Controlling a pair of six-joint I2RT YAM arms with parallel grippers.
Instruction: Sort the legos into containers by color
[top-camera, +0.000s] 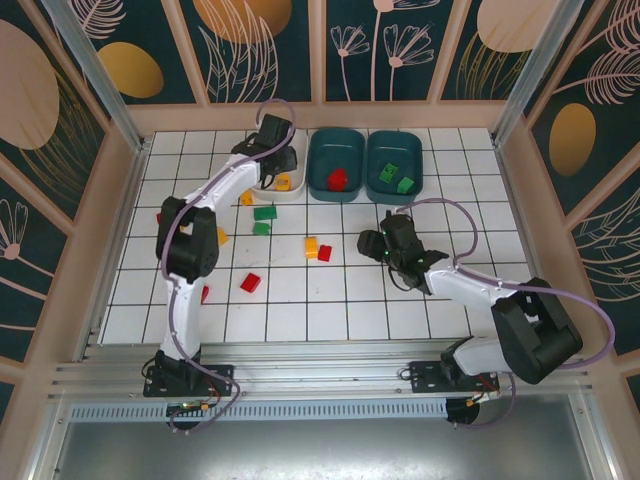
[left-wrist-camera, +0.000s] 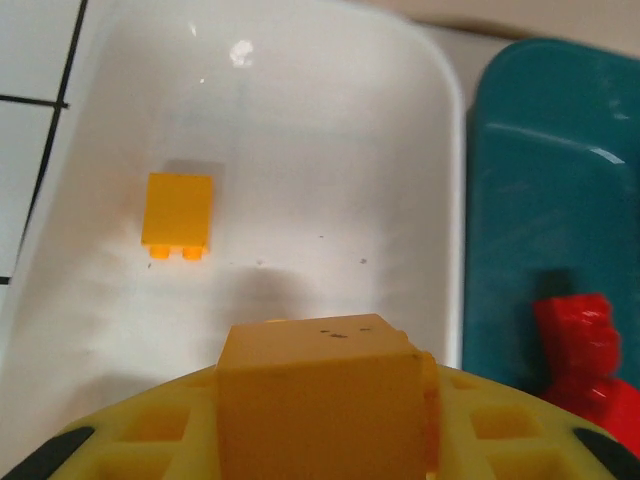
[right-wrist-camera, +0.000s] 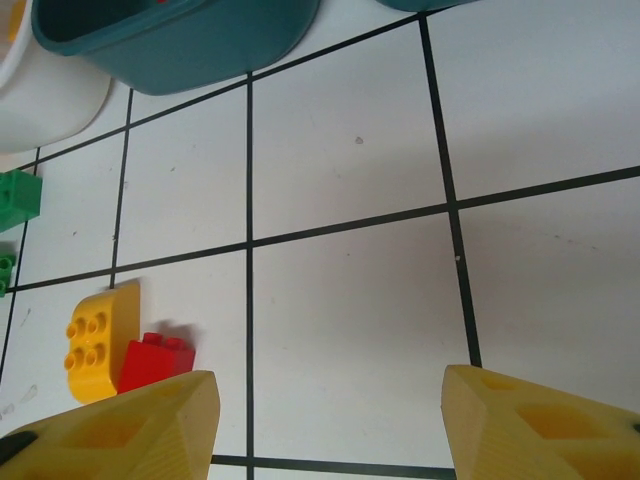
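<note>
My left gripper (top-camera: 274, 152) hangs over the white container (top-camera: 290, 193) at the back and is shut on an orange lego (left-wrist-camera: 320, 400). Below it, another orange lego (left-wrist-camera: 178, 215) lies on the floor of the white container (left-wrist-camera: 330, 130). The middle teal container (top-camera: 336, 165) holds a red lego (top-camera: 338, 178). Green legos (top-camera: 396, 178) lie in the right teal container (top-camera: 394, 160). My right gripper (top-camera: 372, 243) stands open over bare tiles, right of a yellow lego (right-wrist-camera: 100, 340) and a red lego (right-wrist-camera: 155, 360) that lie side by side.
Loose legos lie across the left half of the table: two green ones (top-camera: 264, 218), orange ones (top-camera: 246, 197) (top-camera: 222, 236), and red ones (top-camera: 250, 283) (top-camera: 205, 294) (top-camera: 158, 217). A wooden wall runs behind the containers. The tiles right of my right arm are bare.
</note>
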